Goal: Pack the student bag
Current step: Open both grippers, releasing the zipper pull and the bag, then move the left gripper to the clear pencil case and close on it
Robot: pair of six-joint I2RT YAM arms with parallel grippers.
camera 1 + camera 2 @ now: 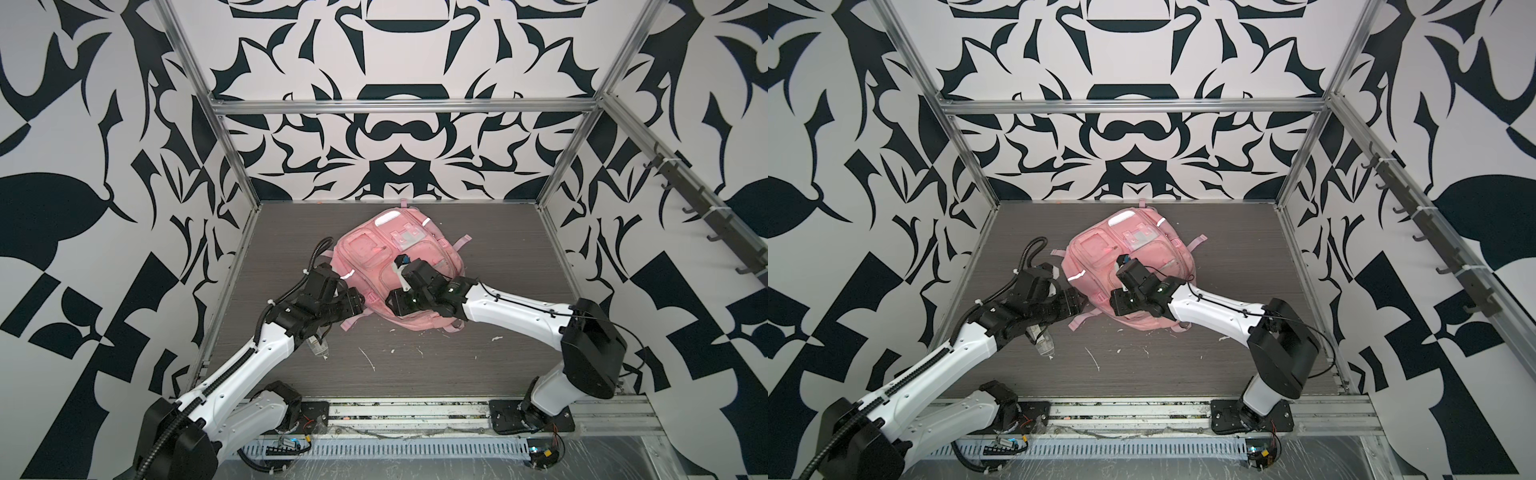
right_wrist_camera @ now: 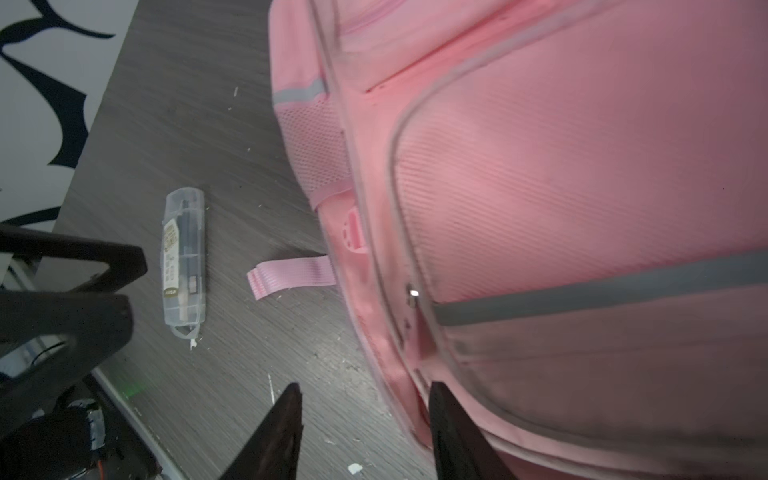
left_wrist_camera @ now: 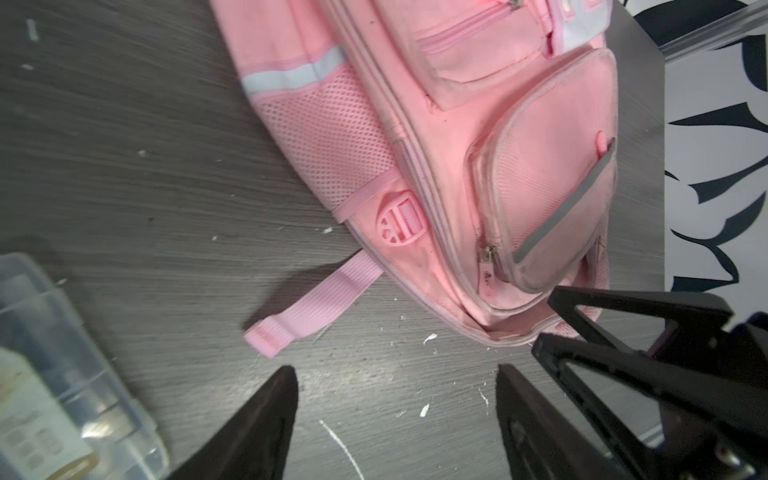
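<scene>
As it lies, the student bag [image 1: 365, 253] runs near-to-far (top rearward).

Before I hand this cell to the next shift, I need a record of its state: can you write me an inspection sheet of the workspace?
Surface: grey wood-grain tabletop, strewn with white flecks.
Job's things: large soft pink fabric backpack, lying front up mid-table.
Clutter: clear oblong plastic case, beside the backpack's loose strap, apart from it.
Grippers: left gripper, fingers apart over bare table, empty; right gripper, fingers apart at the backpack's edge, holding nothing.
Cables: black corrugated conduit on the left arm; thin black cable on the right arm.
Surroundings: black-and-white patterned walls, aluminium frame.
</scene>
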